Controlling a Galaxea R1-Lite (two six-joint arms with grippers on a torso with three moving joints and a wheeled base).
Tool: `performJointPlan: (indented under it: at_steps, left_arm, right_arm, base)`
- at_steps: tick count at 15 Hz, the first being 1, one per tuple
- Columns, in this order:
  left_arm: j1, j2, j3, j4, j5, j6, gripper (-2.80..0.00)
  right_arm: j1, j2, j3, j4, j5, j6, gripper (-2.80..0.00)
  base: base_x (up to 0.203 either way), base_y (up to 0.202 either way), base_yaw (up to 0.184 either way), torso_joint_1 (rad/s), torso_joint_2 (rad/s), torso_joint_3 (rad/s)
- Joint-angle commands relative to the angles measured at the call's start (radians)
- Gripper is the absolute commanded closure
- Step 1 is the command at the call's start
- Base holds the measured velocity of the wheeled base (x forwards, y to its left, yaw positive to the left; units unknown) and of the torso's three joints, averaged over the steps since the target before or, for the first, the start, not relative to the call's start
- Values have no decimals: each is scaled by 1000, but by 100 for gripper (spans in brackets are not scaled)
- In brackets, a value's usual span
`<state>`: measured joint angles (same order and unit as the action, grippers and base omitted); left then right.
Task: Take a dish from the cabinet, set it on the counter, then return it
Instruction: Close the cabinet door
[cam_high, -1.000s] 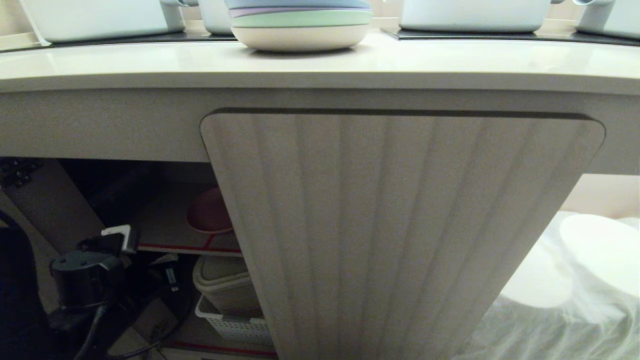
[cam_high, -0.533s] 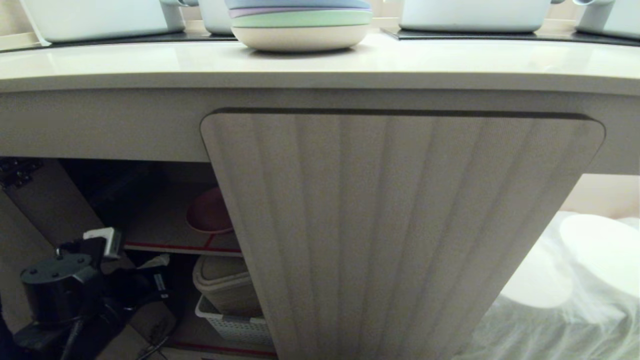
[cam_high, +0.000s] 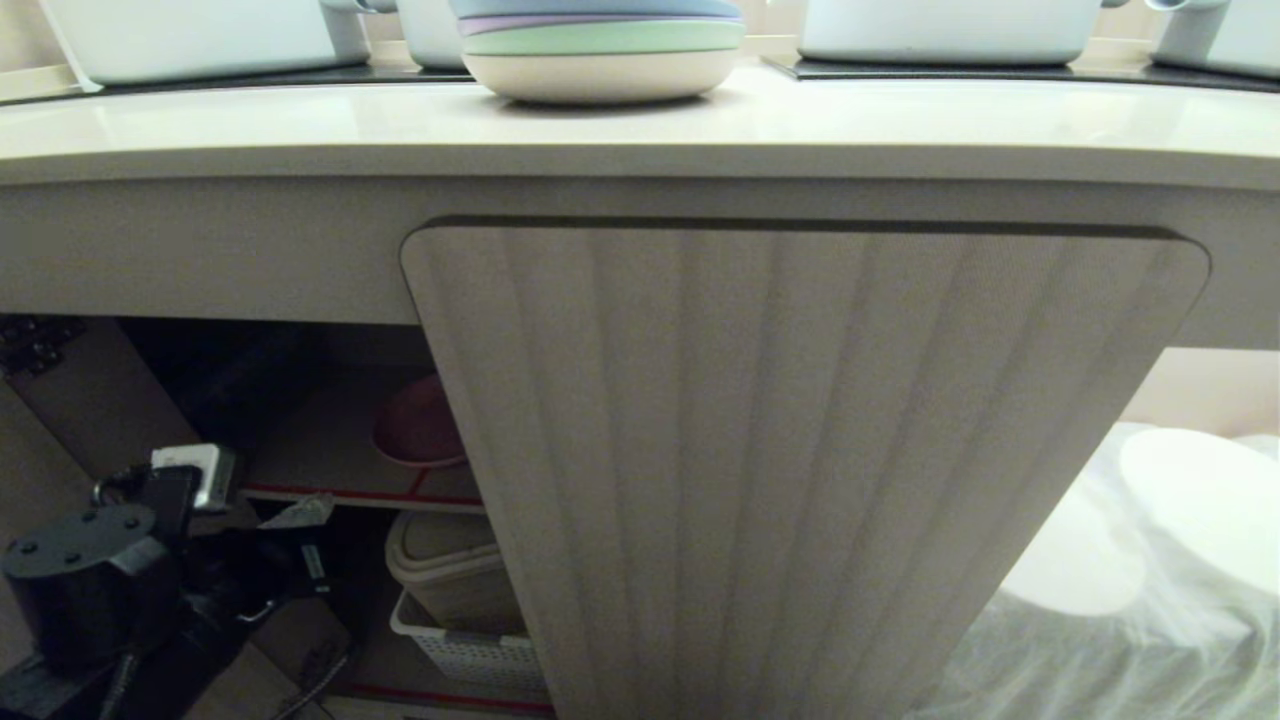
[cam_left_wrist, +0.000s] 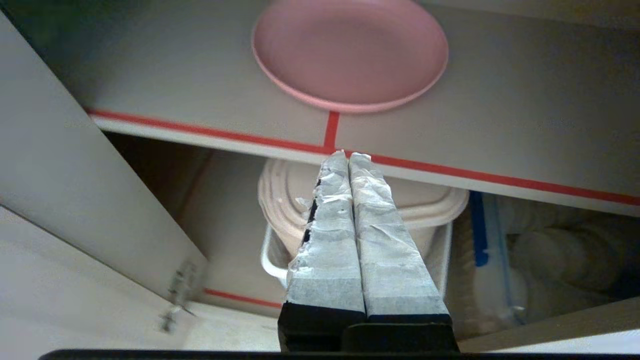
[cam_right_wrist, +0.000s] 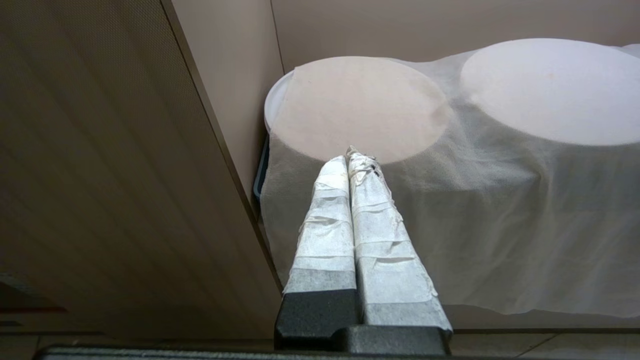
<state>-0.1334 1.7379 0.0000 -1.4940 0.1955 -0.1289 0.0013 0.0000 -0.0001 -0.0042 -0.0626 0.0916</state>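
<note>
The pink dish (cam_high: 415, 425) (cam_left_wrist: 350, 52) lies flat on the cabinet's red-edged shelf (cam_left_wrist: 200, 131), behind the open left side. My left gripper (cam_left_wrist: 348, 155) (cam_high: 298, 512) is shut and holds nothing. It hangs in front of the shelf edge, just below and short of the dish, not touching it. The cabinet's fluted right door (cam_high: 800, 450) is closed. The cream counter (cam_high: 640, 125) runs across above. My right gripper (cam_right_wrist: 352, 155) is shut on nothing, parked beside the closed door, and does not show in the head view.
Stacked plates (cam_high: 600, 45) topped by a blue one and white pots (cam_high: 950, 30) stand on the counter. A lidded beige bin (cam_high: 450, 570) in a white basket fills the lower shelf. The opened left door (cam_left_wrist: 75, 190) stands beside my left arm. Cloth-covered round things (cam_right_wrist: 500, 125) lie at right.
My left arm has drawn back from the cabinet opening, sliding left in the head view, its gripper still shut. The dish stays on the shelf.
</note>
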Motion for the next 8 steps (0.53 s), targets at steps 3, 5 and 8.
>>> performJointPlan:
  at_steps: [3,5,8]
  left_arm:
    - [-18,-41,0,-6,21,6,0]
    - [-18,-51,0,-4,23,6,0]
    - [-18,-90,0,27,29,9,0]
  right_arm:
    - [0,0,0,0,0,0,0]
    - [0,0,0,0,0,0,0]
    - [0,0,0,0,0,0,0]
  base:
    - [0,0,0,0,0,0]
    - [0,0,0,0,0,0]
    - [0,0,0,0,0,0]
